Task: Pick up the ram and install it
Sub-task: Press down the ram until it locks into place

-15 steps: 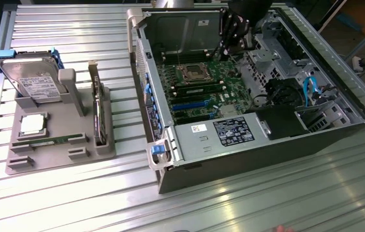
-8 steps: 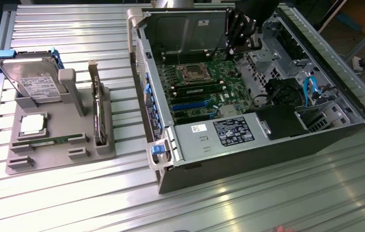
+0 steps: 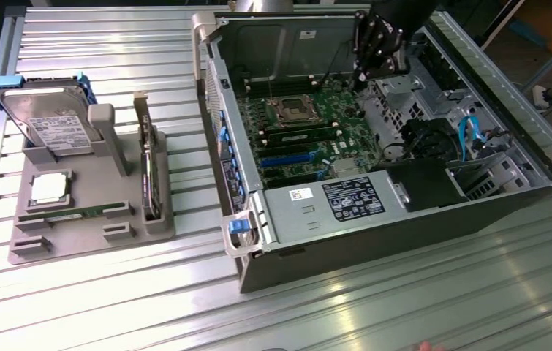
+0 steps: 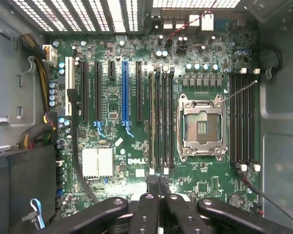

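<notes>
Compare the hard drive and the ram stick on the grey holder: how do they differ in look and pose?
The hard drive is silver, broad and labelled, with blue clips; the ram is a thin, narrow green strip. The hard drive stands propped up; the ram lies low along the holder's edge. Both sit in the grey holder, outside the computer case.

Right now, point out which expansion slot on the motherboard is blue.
The long blue slot, with one black slot between it and the memory slots; the others are black or white.

Green motherboard [image 4: 136,161] with blue slot [image 4: 125,92]; grey tray [image 3: 80,219].
</notes>
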You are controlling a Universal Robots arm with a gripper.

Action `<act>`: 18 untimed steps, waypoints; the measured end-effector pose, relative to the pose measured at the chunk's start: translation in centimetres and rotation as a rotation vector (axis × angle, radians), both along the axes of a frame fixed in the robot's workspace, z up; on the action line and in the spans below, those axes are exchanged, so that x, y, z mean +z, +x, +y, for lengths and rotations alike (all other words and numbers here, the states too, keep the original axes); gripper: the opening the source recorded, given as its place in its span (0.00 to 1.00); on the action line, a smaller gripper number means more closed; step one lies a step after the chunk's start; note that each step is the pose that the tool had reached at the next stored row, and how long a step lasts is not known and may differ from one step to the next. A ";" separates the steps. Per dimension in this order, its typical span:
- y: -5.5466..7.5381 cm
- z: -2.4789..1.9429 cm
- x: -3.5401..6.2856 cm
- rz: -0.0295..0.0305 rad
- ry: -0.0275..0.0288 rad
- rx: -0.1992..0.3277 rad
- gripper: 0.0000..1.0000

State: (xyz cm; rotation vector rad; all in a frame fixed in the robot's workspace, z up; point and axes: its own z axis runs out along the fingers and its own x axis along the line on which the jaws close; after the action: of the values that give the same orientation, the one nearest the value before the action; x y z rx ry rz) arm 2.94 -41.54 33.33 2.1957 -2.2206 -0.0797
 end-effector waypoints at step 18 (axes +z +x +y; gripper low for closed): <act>0.2 0.00 -1.74 -0.0091 -0.0001 0.003 0.11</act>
State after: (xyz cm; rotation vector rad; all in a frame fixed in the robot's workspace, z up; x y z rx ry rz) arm 3.12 -41.54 31.59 2.2034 -2.2222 -0.0698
